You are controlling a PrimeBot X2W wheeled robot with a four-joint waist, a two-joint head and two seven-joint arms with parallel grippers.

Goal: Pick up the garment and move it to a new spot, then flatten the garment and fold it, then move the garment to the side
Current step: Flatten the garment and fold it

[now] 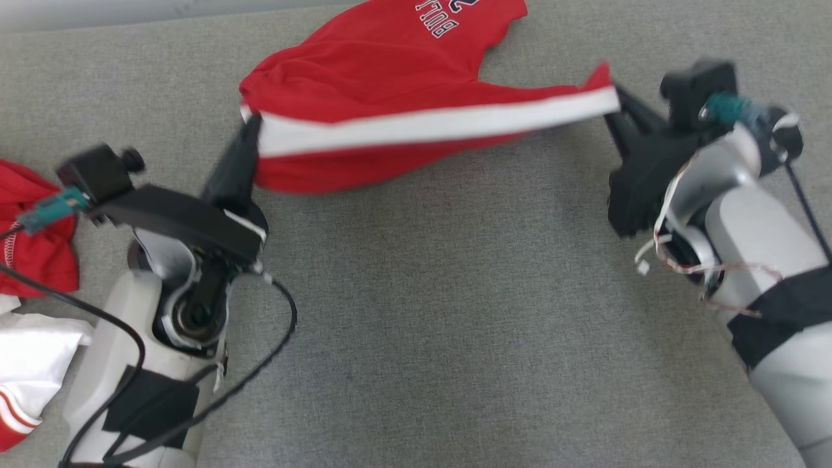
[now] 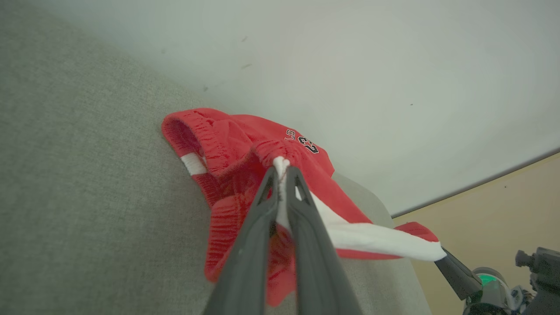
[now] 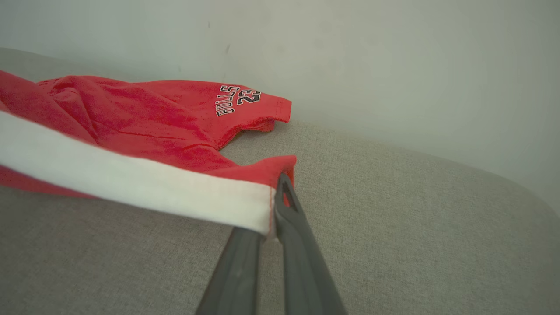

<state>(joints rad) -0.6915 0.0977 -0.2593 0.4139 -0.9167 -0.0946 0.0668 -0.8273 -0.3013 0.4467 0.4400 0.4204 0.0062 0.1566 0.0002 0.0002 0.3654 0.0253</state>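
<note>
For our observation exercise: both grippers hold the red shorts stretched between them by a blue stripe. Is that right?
No: the stripe is white, as the right wrist view shows. Both the left gripper and right gripper do hold the red shorts stretched.

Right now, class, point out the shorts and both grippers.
shorts (image 1: 390,58): head view, red panel below the lettering.
left gripper (image 1: 252,127): head view, between its fingertips.
right gripper (image 1: 616,101): head view, between its fingertips.

Red shorts (image 1: 364,71), white side stripe (image 1: 429,123), "BULLS 23" print (image 1: 445,16). Stripe edge lifted and stretched taut between my left gripper (image 1: 252,130) and right gripper (image 1: 614,104). The rest sags onto the grey surface (image 1: 455,292).
</note>
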